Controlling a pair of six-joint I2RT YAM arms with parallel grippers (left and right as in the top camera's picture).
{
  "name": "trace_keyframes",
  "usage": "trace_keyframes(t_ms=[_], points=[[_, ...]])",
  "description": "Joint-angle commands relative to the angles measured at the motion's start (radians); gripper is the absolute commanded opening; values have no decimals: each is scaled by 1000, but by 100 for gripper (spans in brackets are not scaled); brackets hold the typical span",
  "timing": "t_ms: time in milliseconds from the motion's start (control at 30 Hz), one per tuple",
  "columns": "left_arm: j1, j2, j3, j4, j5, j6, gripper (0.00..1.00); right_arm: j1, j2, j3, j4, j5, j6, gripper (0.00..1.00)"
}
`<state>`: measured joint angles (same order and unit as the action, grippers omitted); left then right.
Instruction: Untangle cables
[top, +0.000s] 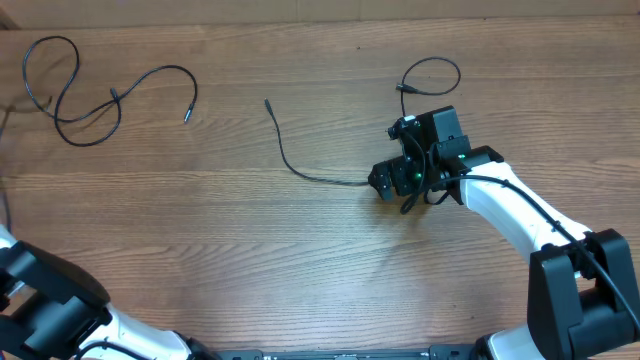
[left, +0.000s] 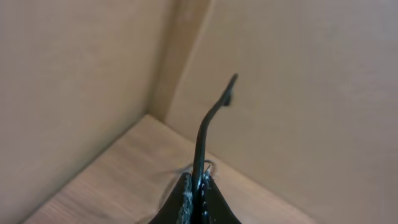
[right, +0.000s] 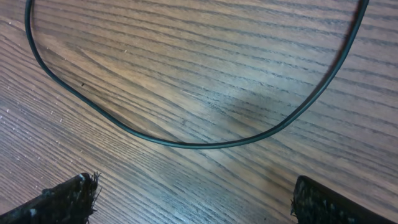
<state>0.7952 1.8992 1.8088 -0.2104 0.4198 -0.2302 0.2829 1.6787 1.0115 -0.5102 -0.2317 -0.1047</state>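
Step in hand: the right gripper (top: 386, 184) stands low over the middle cable (top: 290, 162), apparently lining up to take hold of it. That is my reading of the pose.
Right jaws: spread wide. In the wrist view its fingertips (right: 71, 200) sit at the bottom corners, and the cord's arc lies on the table (right: 205, 68) just beyond them, untouched.
Left jaws: the left gripper (left: 198, 190) is pressed together, with a thin black cord end (left: 208, 124) sticking up from between the fingers. It looks pinched there.
Cables: the far-left cable (top: 90, 118) lies in a loose squiggle, well apart from the rest. The middle cable runs from its free plug (top: 267, 101) down to the right gripper, and a small loop (top: 432, 68) shows past it. Whether that loop is the same cord I cannot tell, as the gripper hides the join.
Doing it well: ease forward until the arc lies squarely between the pads, go down to the wood, then close on the single strand. Lift low and draw it away from the loop.
Risk: closing where it stands would likely catch nothing — the cord lies ahead of the tips.
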Motion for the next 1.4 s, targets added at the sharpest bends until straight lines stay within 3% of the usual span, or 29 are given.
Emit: trace_keyframes(t_ms=[0,233,433,567,833,1100,1167,1367], points=[[11,-5,150,-31,-3,-53,4,-3,7,3,4,-5,2,100],[52,-7,315,-353,-49,29,4,-3,7,3,4,-5,2,100],[56,-6,304,-642,-452,-18,4,-3,7,3,4,-5,2,100],[56,5,284,-712,-563,-17,4,-3,7,3,4,-5,2,100],[54,89,239,-747,-535,-18,5,-3,7,3,4,-5,2,100],[54,131,239,-789,-308,-9,6,-3,7,3,4,-5,2,100],[53,132,239,-810,-322,-9,16,-3,7,3,4,-5,2,100],[54,133,238,-856,-397,26,18,-3,7,3,4,-5,2,100]])
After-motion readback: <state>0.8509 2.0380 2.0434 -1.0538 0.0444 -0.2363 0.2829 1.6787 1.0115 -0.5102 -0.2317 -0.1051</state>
